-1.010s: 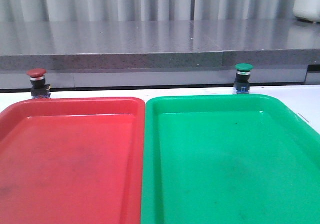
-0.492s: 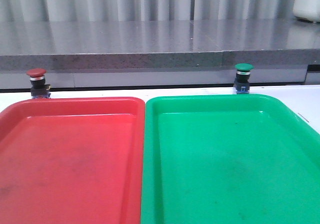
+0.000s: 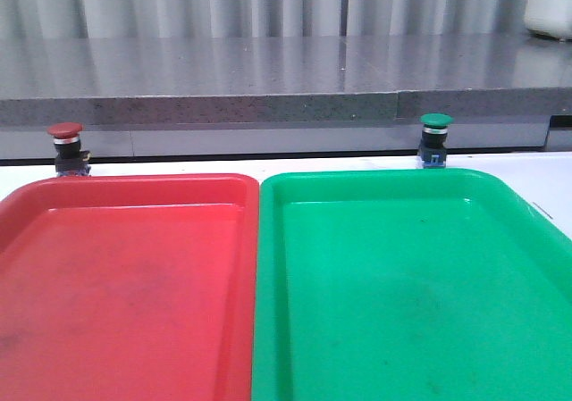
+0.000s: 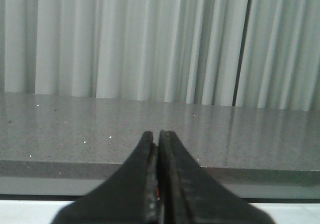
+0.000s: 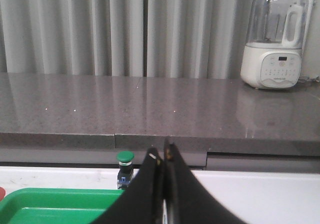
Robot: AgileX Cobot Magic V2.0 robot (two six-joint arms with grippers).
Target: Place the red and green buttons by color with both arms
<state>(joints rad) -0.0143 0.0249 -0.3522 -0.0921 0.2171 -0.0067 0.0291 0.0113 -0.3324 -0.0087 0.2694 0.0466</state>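
Observation:
The red button stands upright on the white table just behind the red tray, far left. The green button stands upright behind the green tray; it also shows in the right wrist view, just left of my fingers. My left gripper is shut and empty, pointing at the grey counter; a bit of the red button shows behind its fingers in its view. My right gripper is shut and empty, back from the green button. Neither gripper shows in the front view.
A long grey stone counter runs behind the table, with pleated curtains beyond it. A white blender stands on the counter at the right. The two trays lie side by side, touching.

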